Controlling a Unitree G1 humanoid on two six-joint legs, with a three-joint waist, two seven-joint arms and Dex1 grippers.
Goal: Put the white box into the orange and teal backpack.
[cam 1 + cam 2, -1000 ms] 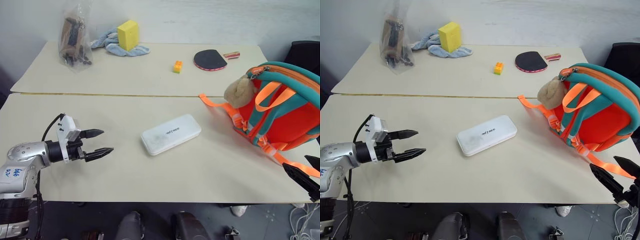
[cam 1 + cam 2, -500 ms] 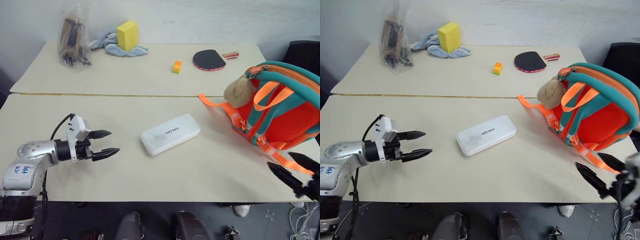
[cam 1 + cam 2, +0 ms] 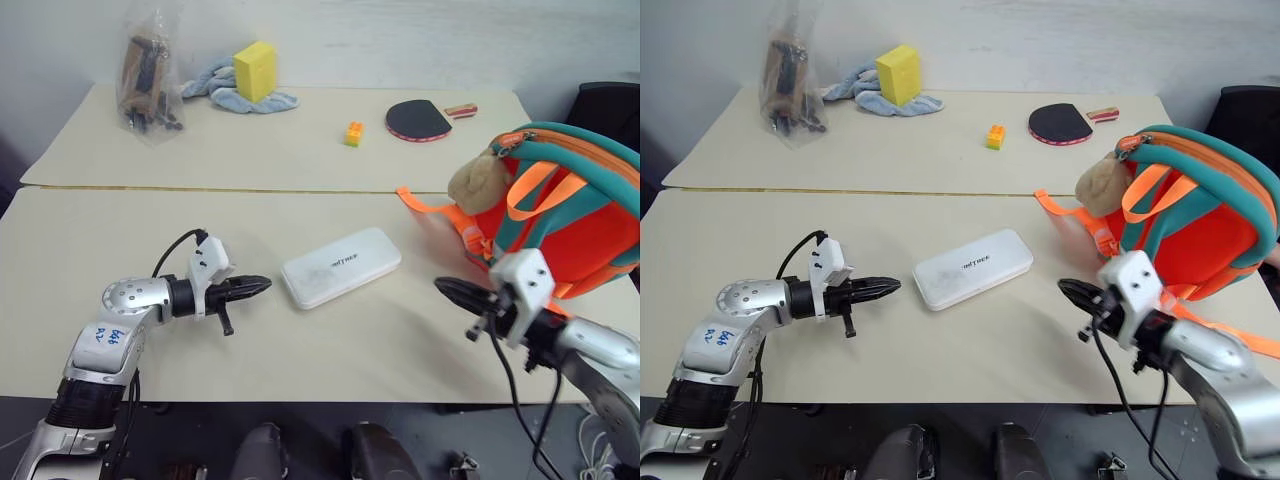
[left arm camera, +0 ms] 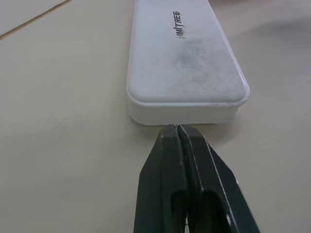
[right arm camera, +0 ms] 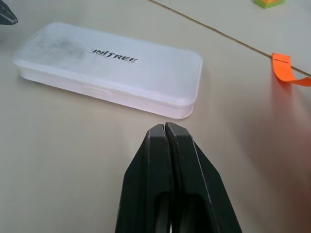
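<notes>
The white box (image 3: 341,267) lies flat on the near table (image 3: 300,370), untouched, with its lettering upward and both ends free. It is the landmark for all places below.

Nearest the robot, the left gripper (image 3: 262,285) is aimed at the box's left short end; in the left wrist view its tips sit just beside that end wall, and contact cannot be confirmed. Its two fingers are pressed together and nothing is held. The right gripper (image 3: 440,286) is aimed at the box's right end from near, with a strip of bare table between; its fingers are likewise pressed together and empty.

Compared with the earlier frames, both pairs of fingers, previously spread wide, are now closed. The left gripper is brought in from well to the left of the box to just beside it. The right gripper, formerly at the table's near right corner below the backpack, is carried inward toward the box. The box itself is not displaced.

Judgement: with closed tips on opposite ends, a two-sided squeeze or push is being prepared; no lift is begun.

To the right of the box, the orange and teal backpack (image 3: 585,215) stands with its teal top zipped shut. Beyond the box, on the far table, an orange toy brick (image 3: 354,133) and a paddle (image 3: 420,119) are left undisturbed.
</notes>
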